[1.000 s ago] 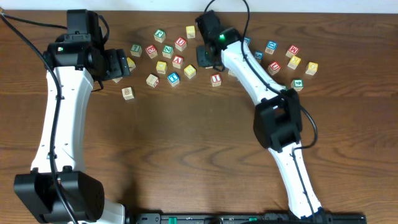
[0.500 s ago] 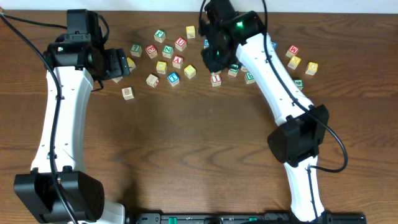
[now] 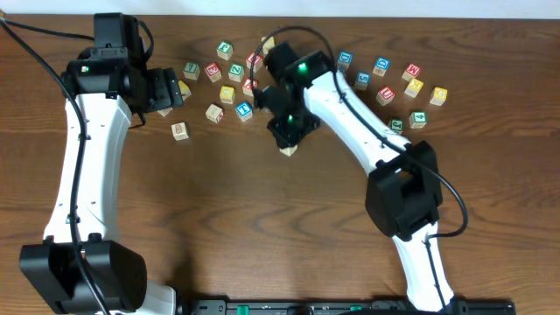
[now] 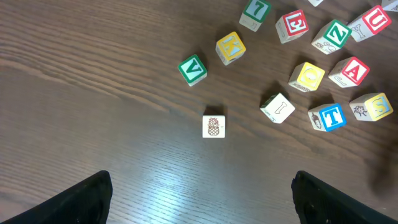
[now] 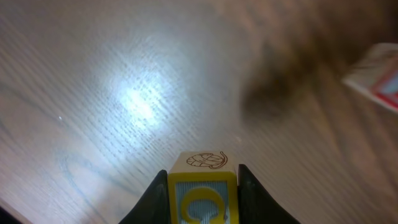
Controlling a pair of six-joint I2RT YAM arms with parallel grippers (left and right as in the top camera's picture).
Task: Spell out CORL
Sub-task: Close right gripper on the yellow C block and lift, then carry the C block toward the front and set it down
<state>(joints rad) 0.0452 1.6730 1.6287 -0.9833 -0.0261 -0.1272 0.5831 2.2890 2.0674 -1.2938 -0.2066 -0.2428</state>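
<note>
The right gripper (image 5: 203,193) is closed on a yellow-framed letter block (image 5: 200,163) whose blue face bears a curved yellow letter, cut off by the picture's edge. In the overhead view this block (image 3: 286,151) sits under the right gripper (image 3: 287,138) near the middle of the desk (image 3: 262,227), just before the loose letter blocks (image 3: 226,94) along the far edge. The left gripper (image 4: 205,202) is spread wide and empty above a pineapple block (image 4: 213,126) toward the far left corner.

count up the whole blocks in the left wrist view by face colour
Green blocks: 3
Yellow blocks: 3
Red blocks: 3
Blue blocks: 1
White blocks: 2
Total: 12, leaving out those cut off at the top edge.
</note>
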